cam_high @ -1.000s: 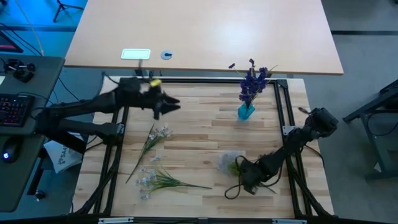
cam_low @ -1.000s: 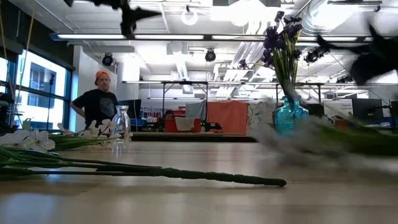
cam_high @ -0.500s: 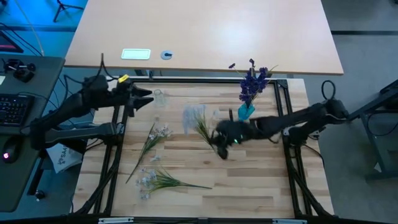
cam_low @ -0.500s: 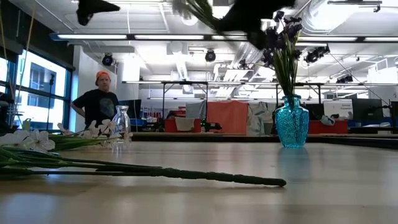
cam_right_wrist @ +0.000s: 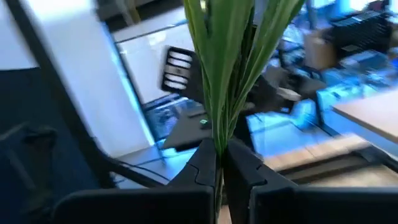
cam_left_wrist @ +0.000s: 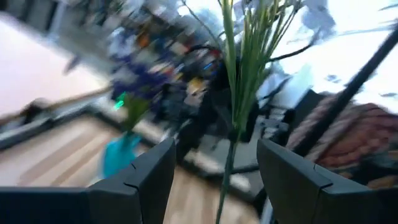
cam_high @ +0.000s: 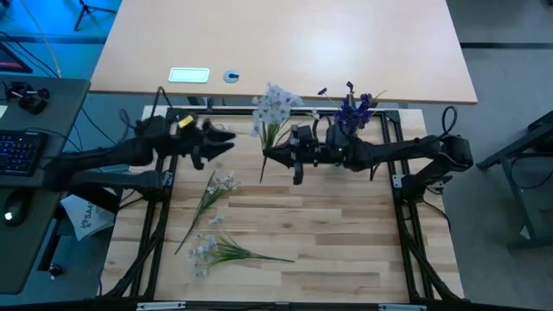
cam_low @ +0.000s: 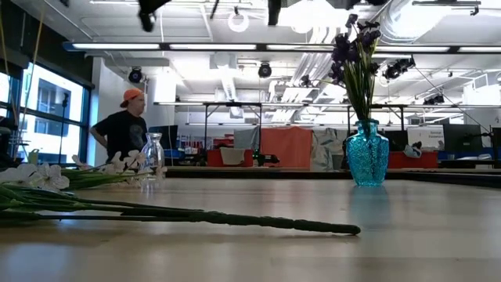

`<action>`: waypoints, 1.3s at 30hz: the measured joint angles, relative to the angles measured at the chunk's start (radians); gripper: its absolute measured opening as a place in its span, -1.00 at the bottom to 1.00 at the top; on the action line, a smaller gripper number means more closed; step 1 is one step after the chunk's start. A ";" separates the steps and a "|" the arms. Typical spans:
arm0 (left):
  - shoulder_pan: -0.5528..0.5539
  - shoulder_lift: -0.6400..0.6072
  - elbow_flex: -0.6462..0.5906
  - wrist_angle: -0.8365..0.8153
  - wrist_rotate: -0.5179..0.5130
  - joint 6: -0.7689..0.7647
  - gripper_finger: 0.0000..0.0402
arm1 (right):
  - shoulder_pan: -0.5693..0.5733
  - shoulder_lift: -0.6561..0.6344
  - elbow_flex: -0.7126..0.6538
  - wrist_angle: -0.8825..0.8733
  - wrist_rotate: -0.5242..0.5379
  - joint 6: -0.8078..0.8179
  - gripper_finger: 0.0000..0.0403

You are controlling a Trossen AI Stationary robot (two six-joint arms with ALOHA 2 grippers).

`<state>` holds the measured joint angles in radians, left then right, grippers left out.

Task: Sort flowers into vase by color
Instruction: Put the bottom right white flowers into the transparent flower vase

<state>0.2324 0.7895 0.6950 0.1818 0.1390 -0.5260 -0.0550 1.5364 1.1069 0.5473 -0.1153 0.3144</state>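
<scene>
Standing clamped in right gripper (cam_high: 278, 155): pale sprig (cam_high: 273, 111)

Two sprigs (cam_high: 216, 220) lie left on table (cam_high: 346, 250); vase (cam_low: 367, 153) far right.

Pale whitish-blue sprig (cam_high: 275, 105) on a green stem, dark purple flowers (cam_high: 352, 111) in a turquoise vase (cam_low: 367, 153), two pale sprigs (cam_high: 216, 185) on the light striped wooden table (cam_high: 346, 250), black arms, an orange cap (cam_low: 130, 95)
</scene>
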 joint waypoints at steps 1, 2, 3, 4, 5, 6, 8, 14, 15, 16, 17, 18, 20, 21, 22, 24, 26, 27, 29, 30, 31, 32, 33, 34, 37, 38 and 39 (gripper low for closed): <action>-0.013 0.030 -0.008 0.056 0.000 -0.002 0.06 | 0.001 -0.001 0.017 -0.019 -0.010 -0.017 -1.00; -0.026 0.059 -0.009 0.082 0.002 -0.001 0.06 | 0.003 -0.001 0.032 -0.044 -0.010 -0.034 -1.00; -0.039 0.089 -0.006 0.101 0.008 0.001 0.06 | 0.004 -0.001 0.046 -0.071 -0.014 -0.050 -1.00; -0.053 0.118 0.000 0.112 0.008 0.004 0.06 | 0.003 -0.001 0.060 -0.104 -0.017 -0.062 -1.00; -0.066 0.142 0.006 0.118 0.009 0.004 0.06 | 0.003 -0.001 0.074 -0.139 -0.021 -0.071 -1.00; -0.076 0.164 0.015 0.127 0.011 0.004 0.06 | 0.003 -0.001 0.089 -0.172 -0.029 -0.082 -1.00; -0.096 0.201 0.036 0.164 0.014 0.005 0.06 | 0.002 -0.002 0.108 -0.246 -0.040 -0.104 -1.00; -0.154 0.272 0.078 0.187 0.048 0.072 0.06 | 0.002 -0.002 0.111 -0.273 -0.065 -0.112 -1.00; -0.162 0.276 0.086 0.191 0.050 0.087 0.06 | 0.002 -0.002 0.111 -0.273 -0.066 -0.112 -1.00; -0.168 0.281 0.092 0.192 0.050 0.103 0.06 | 0.002 -0.002 0.111 -0.275 -0.066 -0.112 -1.00; -0.173 0.288 0.101 0.192 0.050 0.123 0.06 | 0.002 -0.002 0.111 -0.278 -0.073 -0.112 -1.00; -0.178 0.298 0.108 0.193 0.048 0.142 0.06 | 0.002 -0.002 0.111 -0.279 -0.082 -0.113 -1.00; -0.183 0.319 0.122 0.192 0.037 0.166 0.06 | 0.002 -0.002 0.111 -0.280 -0.102 -0.111 -1.00; -0.184 0.327 0.129 0.190 0.036 0.173 0.06 | 0.002 -0.002 0.111 -0.281 -0.110 -0.108 -1.00; -0.184 0.336 0.137 0.190 0.035 0.180 0.06 | 0.001 -0.003 0.111 -0.279 -0.119 -0.105 -1.00; -0.184 0.352 0.150 0.194 0.029 0.189 0.06 | 0.002 -0.005 0.111 -0.278 -0.124 -0.101 -1.00; -0.182 0.364 0.155 0.197 -0.005 0.191 0.06 | 0.006 -0.004 0.111 -0.273 -0.123 -0.095 -1.00; -0.181 0.370 0.154 0.191 -0.016 0.191 0.06 | 0.010 0.000 0.111 -0.272 -0.122 -0.095 -1.00; -0.180 0.377 0.151 0.178 -0.019 0.190 0.06 | 0.017 0.000 0.111 -0.278 -0.121 -0.095 -1.00; -0.180 0.376 0.151 0.181 -0.020 0.191 0.06 | 0.019 0.000 0.111 -0.272 -0.123 -0.095 -1.00; -0.181 0.374 0.151 0.181 -0.020 0.191 0.06 | 0.022 -0.001 0.111 -0.269 -0.125 -0.095 -1.00; -0.181 0.372 0.152 0.184 -0.019 0.191 0.06 | 0.024 -0.001 0.111 -0.271 -0.125 -0.095 -1.00; -0.181 0.373 0.153 0.186 -0.019 0.191 0.06 | 0.025 -0.001 0.111 -0.271 -0.124 -0.095 -1.00; -0.181 0.374 0.153 0.182 -0.020 0.194 0.06 | 0.025 -0.001 0.111 -0.274 -0.124 -0.095 -1.00; -0.180 0.374 0.153 0.185 -0.023 0.204 0.06 | 0.025 -0.001 0.111 -0.277 -0.123 -0.095 -1.00; -0.180 0.374 0.153 0.187 -0.023 0.204 0.06 | 0.024 -0.001 0.111 -0.277 -0.123 -0.095 -1.00; -0.180 0.374 0.153 0.188 -0.022 0.205 0.06 | 0.022 -0.001 0.111 -0.277 -0.121 -0.097 -1.00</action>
<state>0.0521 1.1637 0.8478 0.3697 0.1168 -0.3209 -0.0326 1.5352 1.2182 0.2707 -0.2362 0.2173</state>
